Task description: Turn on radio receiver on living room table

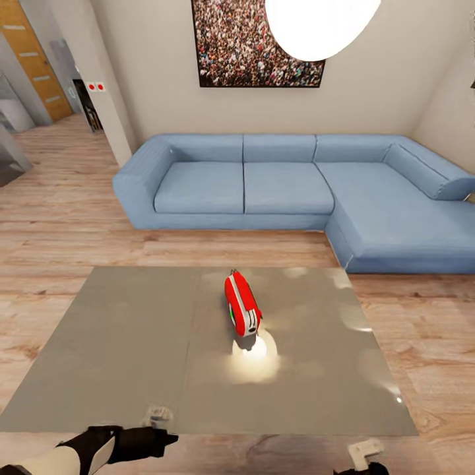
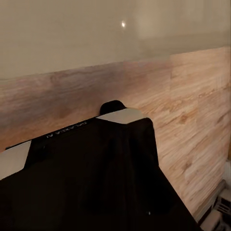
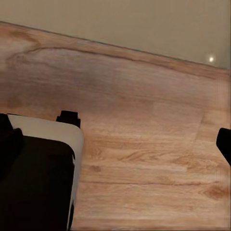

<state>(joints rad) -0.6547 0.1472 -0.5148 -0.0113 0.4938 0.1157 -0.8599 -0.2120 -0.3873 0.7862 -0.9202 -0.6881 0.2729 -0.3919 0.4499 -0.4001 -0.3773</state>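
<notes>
Black housing with white trim marks the left gripper [image 1: 158, 422], which hangs at the near edge of the table [image 1: 119, 349] in the head view; its fingertips are too small and too dark there, and the left wrist view gives a dark housing over plank floor [image 2: 192, 120], so whether it is open or closed cannot be told. The right gripper [image 1: 364, 454] sits at the lower edge of the head view, just short of the table's near edge; in the right wrist view a white-edged finger [image 3: 67, 144] and a dark tip at the opposite border stand well apart with bare floor between them, so it reads as open and holding nothing. Beyond both grippers, the radio receiver [image 1: 241, 305] stands on its edge near the middle of the glossy grey-brown top, slightly toward the robot's right, with one rounded end facing the robot and a bright lamp reflection just in front of it. Behind the table lie the blue sofa [image 1: 290, 188], the crowd picture [image 1: 254, 43] and the white pendant lamp [image 1: 316, 23]. The step in hand appears to be the approach: the robot faces the table, neither arm near the radio. The next move likely calls for a long forward reach, probably by the right arm, and a light press on the switch, whose position cannot be made out; too firm a push could tip the radio.
</notes>
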